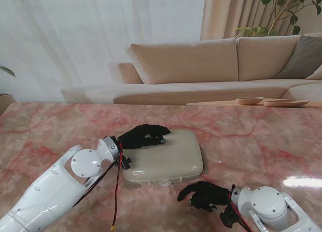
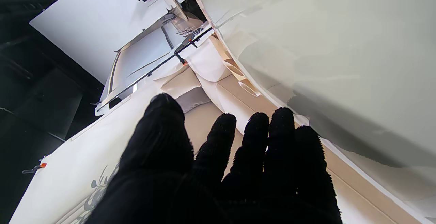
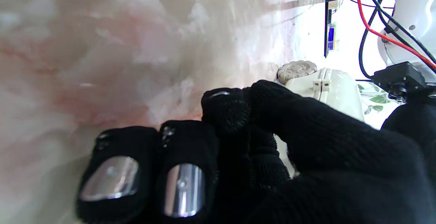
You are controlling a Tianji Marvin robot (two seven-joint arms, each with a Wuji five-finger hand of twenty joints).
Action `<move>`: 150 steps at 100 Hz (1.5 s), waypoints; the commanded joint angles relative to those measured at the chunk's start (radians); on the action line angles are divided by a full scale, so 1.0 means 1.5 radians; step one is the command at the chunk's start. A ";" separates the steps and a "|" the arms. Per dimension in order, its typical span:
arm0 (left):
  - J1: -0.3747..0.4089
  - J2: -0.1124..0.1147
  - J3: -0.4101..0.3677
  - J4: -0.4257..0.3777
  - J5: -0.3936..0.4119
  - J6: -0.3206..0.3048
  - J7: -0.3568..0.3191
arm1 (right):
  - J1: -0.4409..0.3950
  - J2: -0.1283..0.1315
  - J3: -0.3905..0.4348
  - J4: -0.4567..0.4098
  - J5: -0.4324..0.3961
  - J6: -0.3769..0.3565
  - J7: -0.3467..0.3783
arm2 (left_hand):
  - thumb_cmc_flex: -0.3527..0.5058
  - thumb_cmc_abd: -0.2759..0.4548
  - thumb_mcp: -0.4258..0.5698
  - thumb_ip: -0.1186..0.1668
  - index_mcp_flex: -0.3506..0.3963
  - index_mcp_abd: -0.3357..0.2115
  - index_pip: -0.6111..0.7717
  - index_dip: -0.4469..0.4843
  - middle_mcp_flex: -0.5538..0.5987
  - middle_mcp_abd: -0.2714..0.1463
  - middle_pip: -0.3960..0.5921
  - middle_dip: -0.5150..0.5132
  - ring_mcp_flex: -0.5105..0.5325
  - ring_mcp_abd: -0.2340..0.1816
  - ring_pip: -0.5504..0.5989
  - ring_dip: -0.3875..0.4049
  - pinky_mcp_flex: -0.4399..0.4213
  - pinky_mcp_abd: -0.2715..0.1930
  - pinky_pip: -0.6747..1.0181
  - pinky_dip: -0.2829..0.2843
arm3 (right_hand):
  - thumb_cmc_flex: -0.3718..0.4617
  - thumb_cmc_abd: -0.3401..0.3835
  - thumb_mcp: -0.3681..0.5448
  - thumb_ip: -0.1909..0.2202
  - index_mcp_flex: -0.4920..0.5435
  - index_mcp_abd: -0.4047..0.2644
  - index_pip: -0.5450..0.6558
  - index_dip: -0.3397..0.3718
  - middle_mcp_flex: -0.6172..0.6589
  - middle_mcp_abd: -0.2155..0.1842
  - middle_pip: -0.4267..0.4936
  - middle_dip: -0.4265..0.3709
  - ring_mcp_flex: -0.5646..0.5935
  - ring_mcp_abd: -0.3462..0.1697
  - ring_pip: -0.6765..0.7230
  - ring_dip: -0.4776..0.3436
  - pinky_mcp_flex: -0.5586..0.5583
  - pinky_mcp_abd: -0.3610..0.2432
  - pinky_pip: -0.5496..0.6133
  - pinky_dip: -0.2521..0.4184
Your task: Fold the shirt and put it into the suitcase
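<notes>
Suitcase lies flat and closed at the centre of the pink marble worktop, latches on the edge nearer to me. No shirt visible anywhere in the stand view; judging by the shut lid it is probably already inside, but can't confirm.

Left hand sits at about 10 o'clock of the case, on edge over the lid's far-left part, thumb side up. Its fingers are extended and only slightly spread, holding nothing, just above the shell. The likely reason is to press the lid down or steady the case while the front gets fastened.

Right hand is at about 5 o'clock of the case, near its front-right corner, apparently not touching it, low over the worktop. Its fingers are curled in close together, one digit reaching out apart from them, nothing gripped. Right wrist view shows a latch and a ribbed knob just beyond the knuckles, so the hand is likely staged to work the closure.

Task looks near its end: only latching seems left.
</notes>
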 commanded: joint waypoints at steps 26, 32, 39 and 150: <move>0.017 0.003 0.011 0.023 -0.004 0.019 -0.016 | 0.040 -0.005 -0.046 0.037 0.042 0.019 0.021 | 0.003 0.029 -0.023 0.013 -0.008 -0.029 0.007 0.006 -0.013 -0.007 0.001 -0.007 0.008 0.092 0.009 -0.002 0.033 0.137 -0.002 -0.027 | -0.013 0.046 -0.019 0.029 -0.040 -0.001 -0.013 -0.014 0.031 0.023 0.042 0.004 0.016 -0.029 0.055 0.033 0.024 -0.047 0.167 -0.016; 0.017 0.002 0.011 0.024 -0.004 0.020 -0.015 | 0.048 -0.005 -0.055 0.040 0.047 0.020 0.024 | 0.003 0.029 -0.023 0.013 -0.009 -0.029 0.007 0.006 -0.014 -0.007 0.001 -0.007 0.007 0.092 0.009 -0.002 0.034 0.137 -0.002 -0.027 | -0.014 0.054 -0.023 0.031 -0.043 0.006 -0.015 -0.016 0.031 0.023 0.042 0.004 0.016 -0.028 0.054 0.032 0.022 -0.044 0.166 -0.016; 0.017 0.002 0.011 0.024 -0.005 0.020 -0.014 | 0.057 -0.004 -0.066 0.044 0.051 0.020 0.028 | 0.003 0.029 -0.023 0.013 -0.009 -0.028 0.007 0.006 -0.014 -0.006 0.001 -0.007 0.007 0.093 0.009 -0.002 0.034 0.137 -0.002 -0.027 | -0.016 0.064 -0.029 0.033 -0.046 0.010 -0.017 -0.018 0.031 0.023 0.041 0.004 0.016 -0.028 0.055 0.032 0.022 -0.043 0.166 -0.016; 0.029 0.002 0.006 0.021 -0.015 0.032 -0.017 | 0.053 -0.030 -0.060 0.065 0.146 0.108 -0.010 | 0.001 0.031 -0.023 0.013 -0.021 -0.025 0.000 0.001 -0.013 -0.005 0.003 -0.006 0.009 0.092 0.011 -0.003 0.034 0.141 0.003 -0.026 | -0.019 -0.013 0.032 0.089 -0.195 0.009 -0.057 -0.026 -0.018 0.037 0.026 -0.017 0.016 -0.011 0.032 0.021 0.010 -0.032 0.155 -0.007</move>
